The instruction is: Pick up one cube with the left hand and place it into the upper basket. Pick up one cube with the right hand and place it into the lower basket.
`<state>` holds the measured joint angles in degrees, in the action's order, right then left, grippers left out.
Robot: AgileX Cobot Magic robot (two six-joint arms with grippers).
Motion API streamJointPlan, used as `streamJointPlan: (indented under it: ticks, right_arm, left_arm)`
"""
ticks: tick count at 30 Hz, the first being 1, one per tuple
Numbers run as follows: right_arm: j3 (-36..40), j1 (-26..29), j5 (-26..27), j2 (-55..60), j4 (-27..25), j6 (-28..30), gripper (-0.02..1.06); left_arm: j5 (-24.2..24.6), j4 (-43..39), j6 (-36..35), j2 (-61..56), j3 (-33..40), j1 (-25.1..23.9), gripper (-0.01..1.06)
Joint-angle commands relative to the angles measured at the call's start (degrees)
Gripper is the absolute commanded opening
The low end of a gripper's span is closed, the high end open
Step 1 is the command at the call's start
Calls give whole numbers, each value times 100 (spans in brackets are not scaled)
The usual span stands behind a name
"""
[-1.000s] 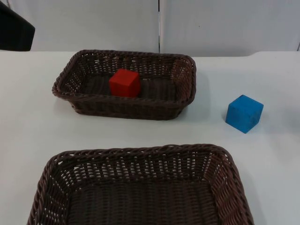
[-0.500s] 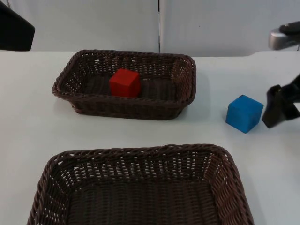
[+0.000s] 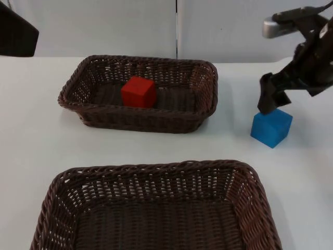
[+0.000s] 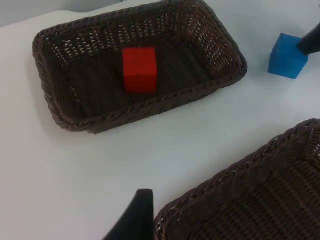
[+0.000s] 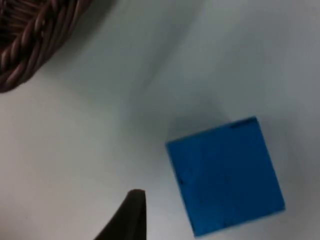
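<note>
On the white tabletop (image 3: 36,140) we see two brown wicker baskets: the upper basket (image 3: 78,88) toward 12 o'clock and the lower basket (image 3: 156,172) toward 6 o'clock. A red cube (image 3: 138,92) sits on the floor of the upper basket, a little toward its 9 o'clock half, upright and apart from the walls; we see it there from the left wrist too (image 4: 139,69), inside the upper basket (image 4: 220,50), with the rim of the lower basket (image 4: 240,167) nearer that camera. The blue cube (image 3: 271,126) stands on the bare tabletop at 3 o'clock of the upper basket, well outside both baskets. Our right end effector (image 3: 269,99) hangs just above the blue cube's 12 o'clock edge, its dark fingertip close over the top face; we cannot tell whether its fingers stand apart or together. From the right wrist we see the blue cube (image 5: 225,175) resting flat on the tabletop, turned at an angle, with a piece of wicker rim (image 5: 35,35) nearby and one black fingertip (image 5: 131,215) beside the cube, apart from it. Our left arm waits away from both cubes; we cannot tell how its end effector is set.
</note>
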<state>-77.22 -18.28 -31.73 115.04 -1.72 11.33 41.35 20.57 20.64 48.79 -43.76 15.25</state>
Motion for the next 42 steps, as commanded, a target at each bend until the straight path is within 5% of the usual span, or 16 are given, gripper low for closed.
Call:
streamJointPlan:
  ticks: [1,11,28,33,37,38,40,42]
  right_arm:
    - [-141,-41,15,137,-10,22,105]
    - [-257,-41,794,787,-70,-52,105]
    - [-257,-41,1028,1060,-187,-52,102]
    - [-257,-41,1014,1060,-187,-52,76]
    - [-257,-41,824,910,-187,-52,26]
    - [-257,-41,824,910,-187,-52,26]
    - [-257,-41,583,670,-187,-52,0]
    - [-257,-41,410,414,-169,-52,0]
  left_arm:
    - [14,-21,5,-21,17,3,100]
    - [14,-21,5,-21,17,3,100]
    - [14,-21,5,-21,17,3,100]
    - [14,-21,5,-21,17,3,100]
    - [14,-21,5,-21,17,3,100]
    - [14,-21,5,-21,17,3,100]
    - [14,-21,5,-21,17,3,100]
    - [14,-21,5,-21,17,3,100]
